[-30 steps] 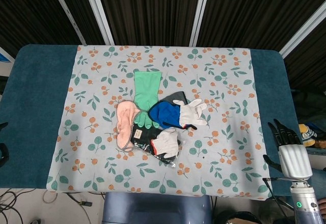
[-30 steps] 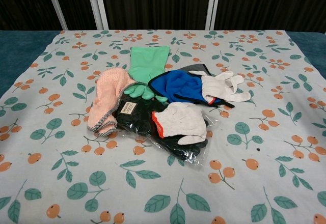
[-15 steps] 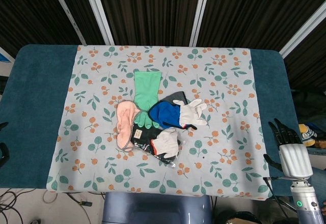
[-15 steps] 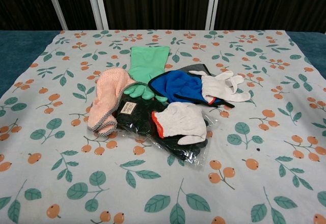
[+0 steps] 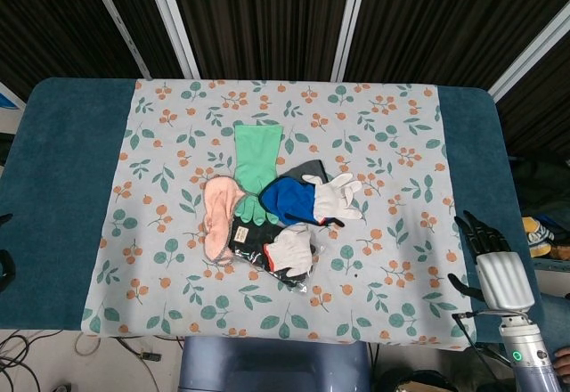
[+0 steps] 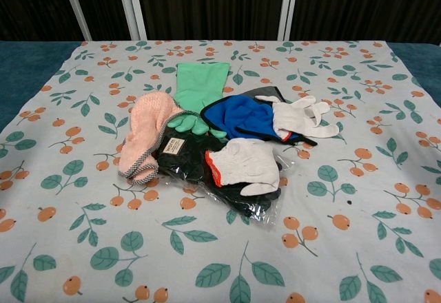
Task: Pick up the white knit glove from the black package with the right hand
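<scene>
A white knit glove with a red cuff edge lies on top of a black package in clear wrap, near the middle front of the flowered cloth. My right hand hangs open at the table's right front corner, far to the right of the glove, fingers spread and holding nothing. It does not show in the chest view. At the far left edge of the head view only a dark sliver of my left arm shows; the hand's state is unreadable.
A green rubber glove, a pink knit glove, and a blue glove with a white glove on it lie just behind the package. Flowered cloth covers the teal table.
My right hand has shifted slightly left and down in the head view, still open. The gloves and package have not moved.
</scene>
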Available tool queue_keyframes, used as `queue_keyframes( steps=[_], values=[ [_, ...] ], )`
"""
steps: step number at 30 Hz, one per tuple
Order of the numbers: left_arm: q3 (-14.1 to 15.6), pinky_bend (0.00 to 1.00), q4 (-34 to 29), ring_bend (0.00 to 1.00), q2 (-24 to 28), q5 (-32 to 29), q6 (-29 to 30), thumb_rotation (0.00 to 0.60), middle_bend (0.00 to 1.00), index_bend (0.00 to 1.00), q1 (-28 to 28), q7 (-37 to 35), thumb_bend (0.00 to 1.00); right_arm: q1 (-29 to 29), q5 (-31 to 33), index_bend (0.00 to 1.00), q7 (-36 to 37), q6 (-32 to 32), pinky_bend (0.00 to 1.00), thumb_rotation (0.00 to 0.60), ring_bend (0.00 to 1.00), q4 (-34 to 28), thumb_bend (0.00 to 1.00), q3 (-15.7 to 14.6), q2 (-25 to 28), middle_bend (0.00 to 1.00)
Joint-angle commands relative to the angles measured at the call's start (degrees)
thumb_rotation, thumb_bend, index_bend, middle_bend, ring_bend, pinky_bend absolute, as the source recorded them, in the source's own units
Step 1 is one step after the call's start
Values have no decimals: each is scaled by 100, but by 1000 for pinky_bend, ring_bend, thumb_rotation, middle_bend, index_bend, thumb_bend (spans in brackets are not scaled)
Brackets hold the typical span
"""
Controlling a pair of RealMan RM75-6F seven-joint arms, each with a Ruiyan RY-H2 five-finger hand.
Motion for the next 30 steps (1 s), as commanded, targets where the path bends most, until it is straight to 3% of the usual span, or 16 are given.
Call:
queue_keyframes(
  steps=[1, 6, 14, 30],
  values=[
    [20, 28, 2, 83, 0, 34, -18, 600, 65, 181, -12, 16, 695, 396, -57, 0, 208, -542, 185, 600, 143, -247, 244, 55, 249, 46],
    [21, 28, -24, 83, 6, 28, 10, 600, 65, 181, 11, -13, 695, 936, 14, 0, -296, -1261, 185, 600, 142, -642, 244, 216, 324, 48],
    [-5, 28, -43, 83, 24, -54, -42, 600, 66, 181, 3, -40, 695, 1469, 290, 2, -841, -1909, 185, 600, 142, -921, 243, 424, 140, 129],
    [-29, 28, -72, 83, 38, -129, -93, 600, 65, 181, -10, -38, 695, 2279, 974, 106, -1732, -2642, 185, 600, 212, -716, 244, 637, -1033, 213]
  ],
)
